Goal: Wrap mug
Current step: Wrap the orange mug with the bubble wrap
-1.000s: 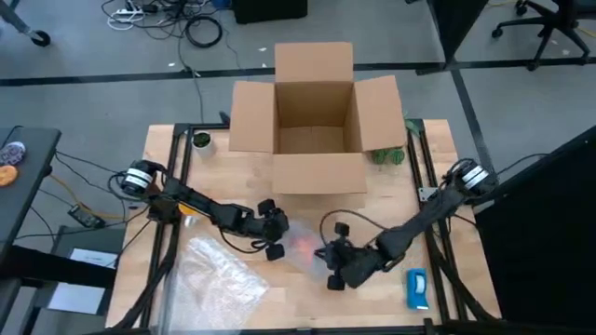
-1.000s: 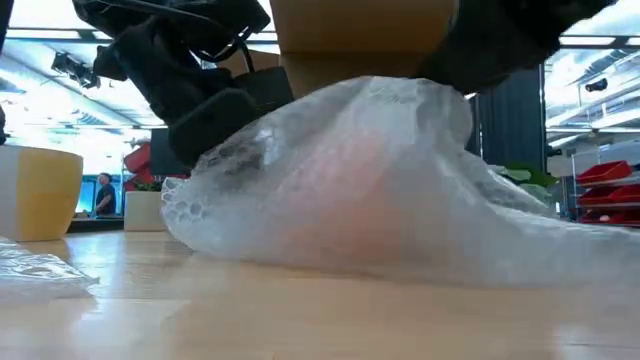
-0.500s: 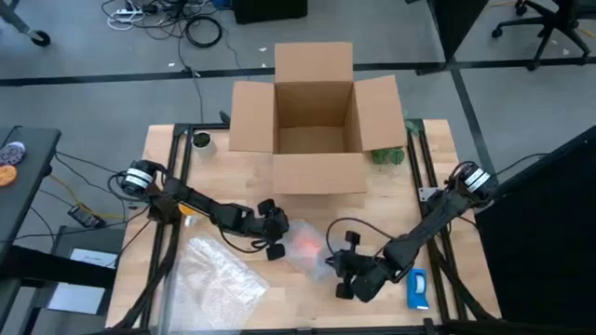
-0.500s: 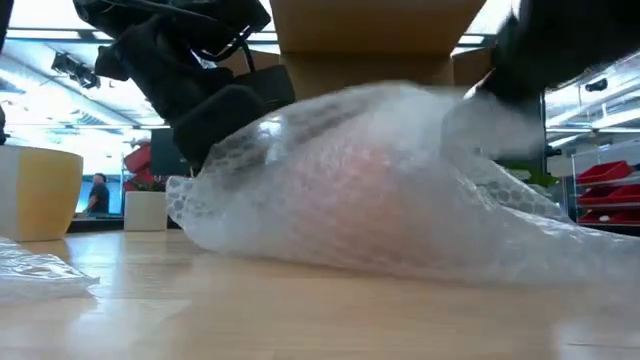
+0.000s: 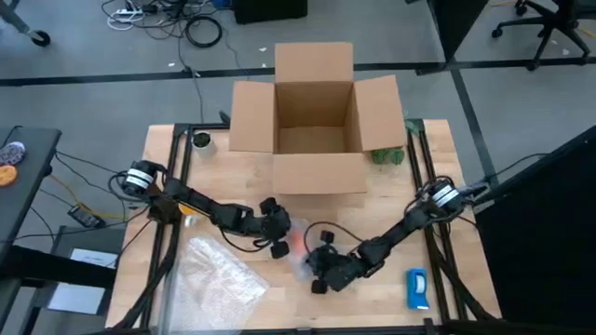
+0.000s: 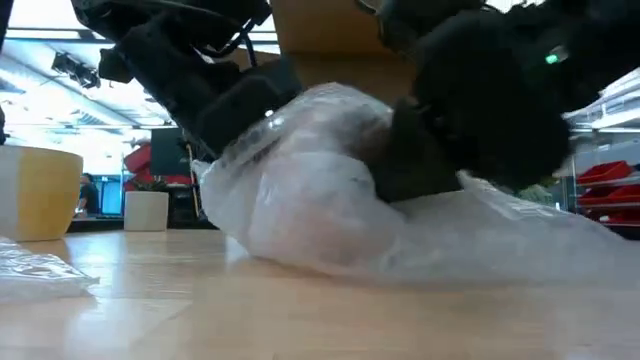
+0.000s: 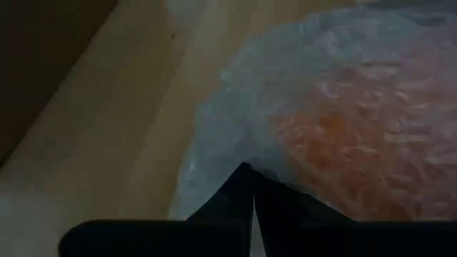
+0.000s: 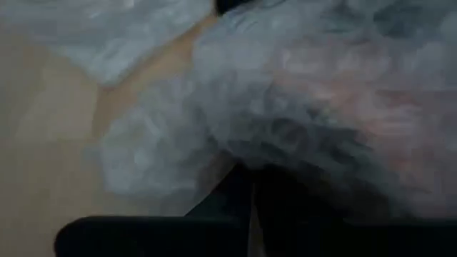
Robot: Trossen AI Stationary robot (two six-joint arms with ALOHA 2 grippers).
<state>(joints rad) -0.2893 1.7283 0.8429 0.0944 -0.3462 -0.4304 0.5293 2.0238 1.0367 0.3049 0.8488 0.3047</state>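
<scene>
Between left gripper and right gripper, bubble-wrapped mug.

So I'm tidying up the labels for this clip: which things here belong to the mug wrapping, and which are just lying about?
In the job:
- mug
- bubble wrap over it
- left pincer, pinching the wrap
- right pincer, pinching the wrap

Lying about:
- cardboard box
- spare plastic sheet
- blue-and-white object
</scene>
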